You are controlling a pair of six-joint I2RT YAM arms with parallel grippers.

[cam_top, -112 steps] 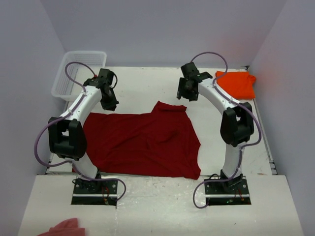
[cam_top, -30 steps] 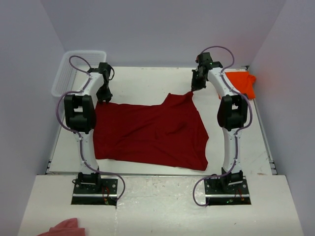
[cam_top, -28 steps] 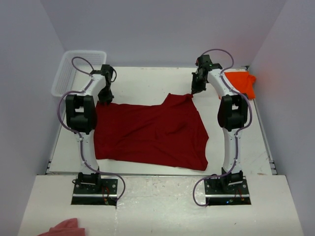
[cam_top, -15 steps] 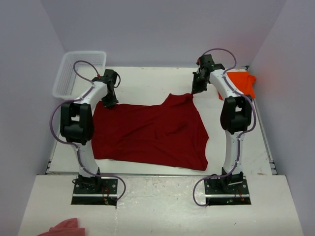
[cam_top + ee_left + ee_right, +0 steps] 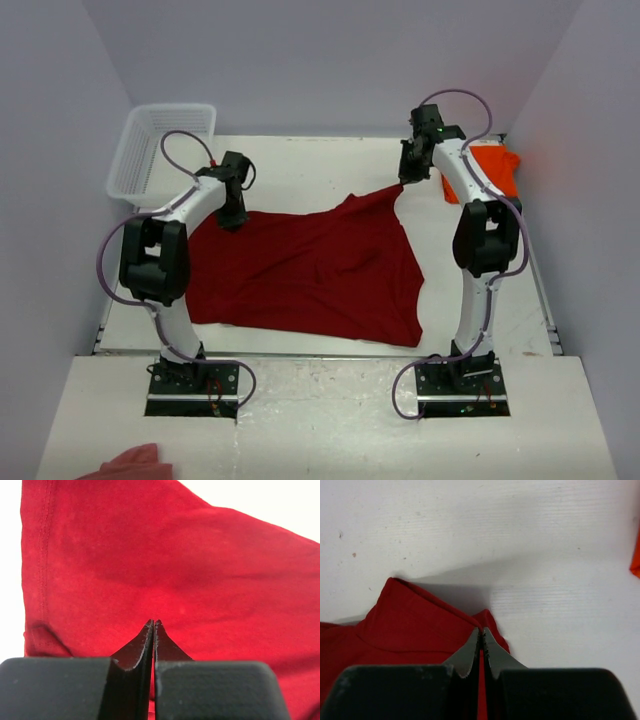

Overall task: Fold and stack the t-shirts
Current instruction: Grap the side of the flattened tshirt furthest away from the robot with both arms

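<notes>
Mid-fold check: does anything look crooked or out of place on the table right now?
The red shirt lies skewed and rippled, its far right corner pinched by the right fingers. A pink cloth lies apart on the near-left ledge.

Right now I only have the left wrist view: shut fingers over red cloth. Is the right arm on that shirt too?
Observer: Yes. The right gripper is shut on the far right corner of the red t-shirt.
Operator: Where is the other shirt?
Observer: The orange t-shirt lies folded at the far right of the table, partly hidden by the right arm.
Operator: Anything on my side?
Observer: A white basket stands at the far left corner, apart from the red t-shirt.
</notes>
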